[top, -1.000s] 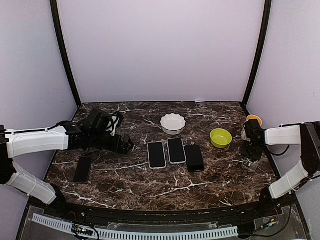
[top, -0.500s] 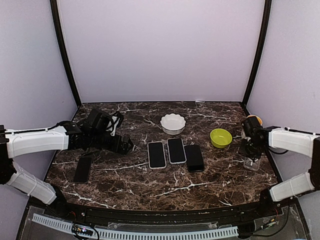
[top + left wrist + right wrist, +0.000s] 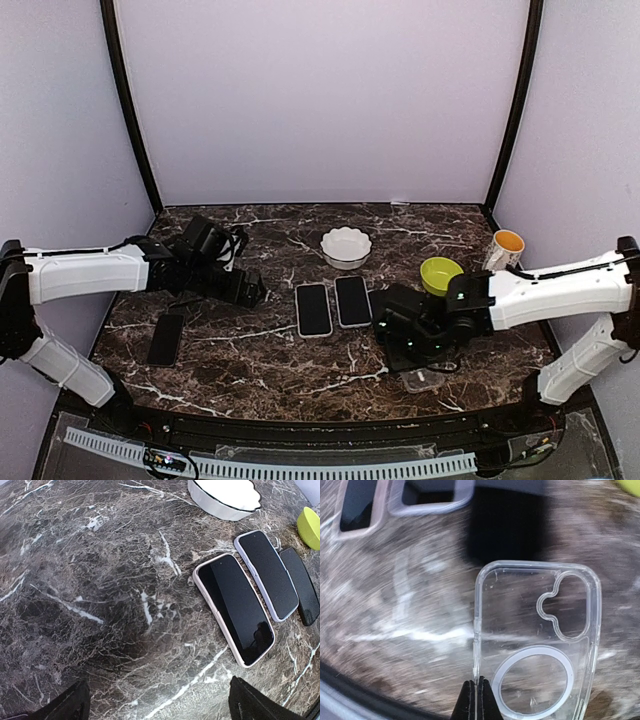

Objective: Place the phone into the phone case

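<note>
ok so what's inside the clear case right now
Nothing: the clear case is empty, and only blurred marble table shows through it. The right jaws pinch its edge, hiding that small strip. The black phone lies outside, past its top end.

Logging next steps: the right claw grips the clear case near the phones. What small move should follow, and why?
Probably lower the clear case flat onto the table beside the black phone; the right claw pinches only its edge.

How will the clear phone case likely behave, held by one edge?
Probably light: the right arm's fingers hold the clear case by its rim alone. Likely bendy, since its walls look thin. Its glossy plastic may slip.
</note>
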Robot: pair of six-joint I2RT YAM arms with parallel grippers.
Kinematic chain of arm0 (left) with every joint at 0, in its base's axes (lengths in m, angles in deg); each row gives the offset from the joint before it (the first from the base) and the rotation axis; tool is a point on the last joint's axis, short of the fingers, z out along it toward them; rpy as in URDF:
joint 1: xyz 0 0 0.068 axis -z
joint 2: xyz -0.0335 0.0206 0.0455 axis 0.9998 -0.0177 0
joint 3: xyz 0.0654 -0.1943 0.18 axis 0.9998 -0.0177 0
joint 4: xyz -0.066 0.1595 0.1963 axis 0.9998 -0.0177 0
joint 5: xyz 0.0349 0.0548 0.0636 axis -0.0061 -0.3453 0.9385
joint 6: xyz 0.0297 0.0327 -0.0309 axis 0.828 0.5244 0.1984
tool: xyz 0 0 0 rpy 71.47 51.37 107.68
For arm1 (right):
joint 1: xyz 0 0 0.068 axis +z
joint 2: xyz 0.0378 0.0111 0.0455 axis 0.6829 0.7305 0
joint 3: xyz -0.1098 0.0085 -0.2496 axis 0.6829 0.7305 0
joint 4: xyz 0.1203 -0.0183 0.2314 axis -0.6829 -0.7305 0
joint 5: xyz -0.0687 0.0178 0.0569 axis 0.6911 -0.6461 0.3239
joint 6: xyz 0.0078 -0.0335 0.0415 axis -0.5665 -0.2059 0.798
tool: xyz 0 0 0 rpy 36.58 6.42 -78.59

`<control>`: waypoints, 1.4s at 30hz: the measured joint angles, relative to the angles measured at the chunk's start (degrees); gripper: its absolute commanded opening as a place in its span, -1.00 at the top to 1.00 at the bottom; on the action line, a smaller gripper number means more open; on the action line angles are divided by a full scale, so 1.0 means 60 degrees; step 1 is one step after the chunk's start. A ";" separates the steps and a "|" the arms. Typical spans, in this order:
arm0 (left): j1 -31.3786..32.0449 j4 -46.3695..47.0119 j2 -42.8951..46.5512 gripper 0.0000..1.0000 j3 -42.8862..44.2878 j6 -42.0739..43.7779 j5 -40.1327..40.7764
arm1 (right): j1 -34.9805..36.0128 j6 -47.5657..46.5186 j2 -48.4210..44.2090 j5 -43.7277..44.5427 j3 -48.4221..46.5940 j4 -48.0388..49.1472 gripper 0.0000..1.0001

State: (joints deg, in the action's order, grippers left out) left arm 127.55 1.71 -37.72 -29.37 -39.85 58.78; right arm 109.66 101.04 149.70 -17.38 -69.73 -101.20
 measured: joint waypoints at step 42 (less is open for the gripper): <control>-0.5329 -0.3807 0.1173 -0.97 -0.1322 -0.3687 0.0361 | 0.0350 -0.2466 0.1792 -0.1545 -0.0827 0.2794 -0.97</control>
State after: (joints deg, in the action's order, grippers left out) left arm 95.57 -21.13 -30.69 -37.31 -61.97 60.95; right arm 111.76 86.25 160.46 -26.65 -74.69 -84.44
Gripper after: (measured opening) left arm 0.987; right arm 0.985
